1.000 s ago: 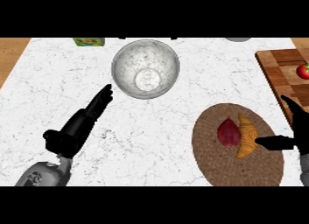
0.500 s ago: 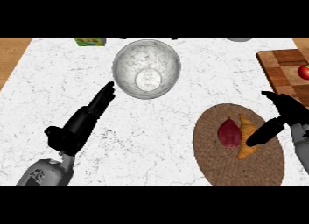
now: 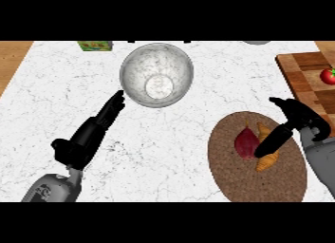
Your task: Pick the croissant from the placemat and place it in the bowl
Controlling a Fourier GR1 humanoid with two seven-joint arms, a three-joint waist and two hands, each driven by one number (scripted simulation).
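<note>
You see the croissant [image 3: 267, 153] lying on the round brown placemat [image 3: 257, 182], and I use this placemat as the landmark for all places. The croissant is on the upper middle part of the placemat, and a dark red, leaf-shaped thing [image 3: 246, 143] lies just beside it on the left.

Your right robot hand [image 3: 293, 122] comes in from the right side of the placemat. Its fingers [image 3: 274, 143] are stretched out and point down and left, lying over the upper part of the croissant. The fingers are apart and not curled around it, and you cannot tell from this view if they really touch it.

The metal bowl [image 3: 156, 75] stands on the white marble counter [image 3: 71, 109], up and to the left of the placemat and well apart from it.

Your left robot hand [image 3: 93, 129] is far to the left of the placemat, with its fingers straight and relaxed; the fingertips reach near the lower left rim of the bowl. It holds nothing.

Up and to the right of the placemat there is a wooden cutting board [image 3: 311, 80] with a tomato [image 3: 330, 76] on it. A small green box [image 3: 96, 45] stands at the far edge of the counter, beyond the bowl.
</note>
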